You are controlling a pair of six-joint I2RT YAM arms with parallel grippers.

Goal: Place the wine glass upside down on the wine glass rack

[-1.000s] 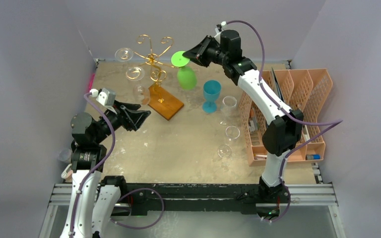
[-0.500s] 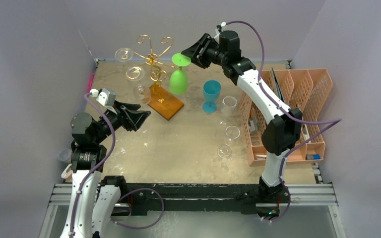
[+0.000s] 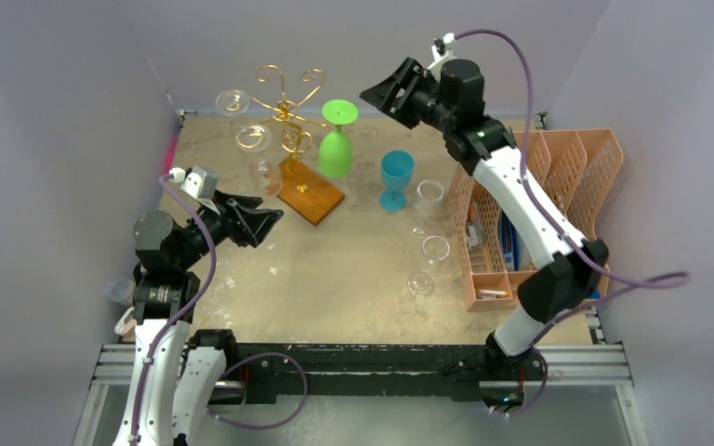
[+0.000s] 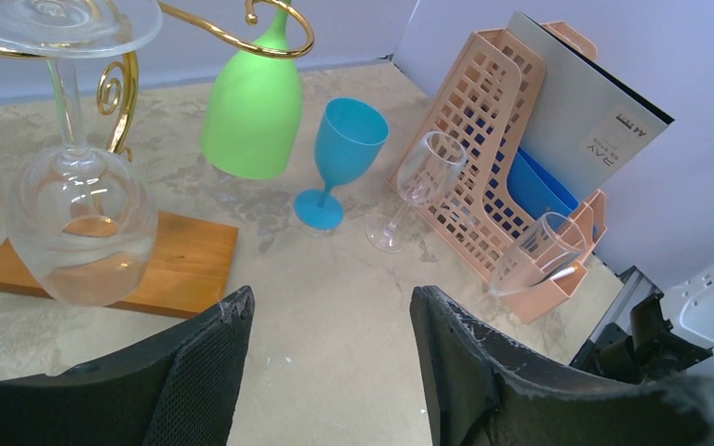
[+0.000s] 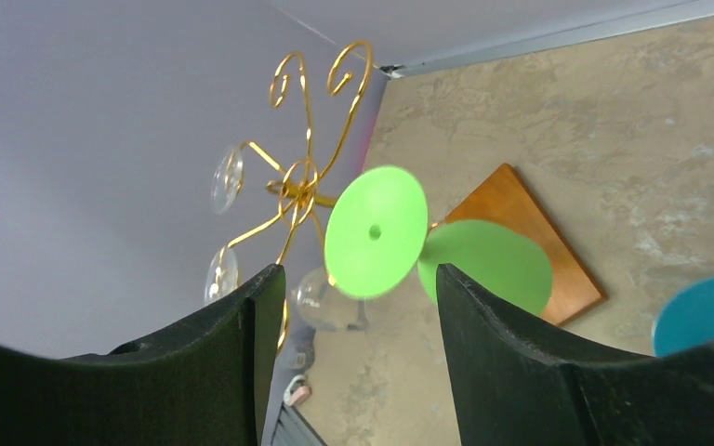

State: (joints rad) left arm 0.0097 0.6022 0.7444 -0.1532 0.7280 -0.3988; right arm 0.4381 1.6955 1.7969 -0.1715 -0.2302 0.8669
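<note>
The green glass hangs upside down on the gold rack — right fingers spread open, clear of it; left fingers open — empty.

The left wrist view's top edge cuts off the foot of the upside-down green plastic wine glass.

We are viewing a beige table. A rack, blue goblet, clear glasses and organizer are standing on it.

rack 1 | organizer 1 | green glass 1 | blue glass 1 — clear 4
</note>
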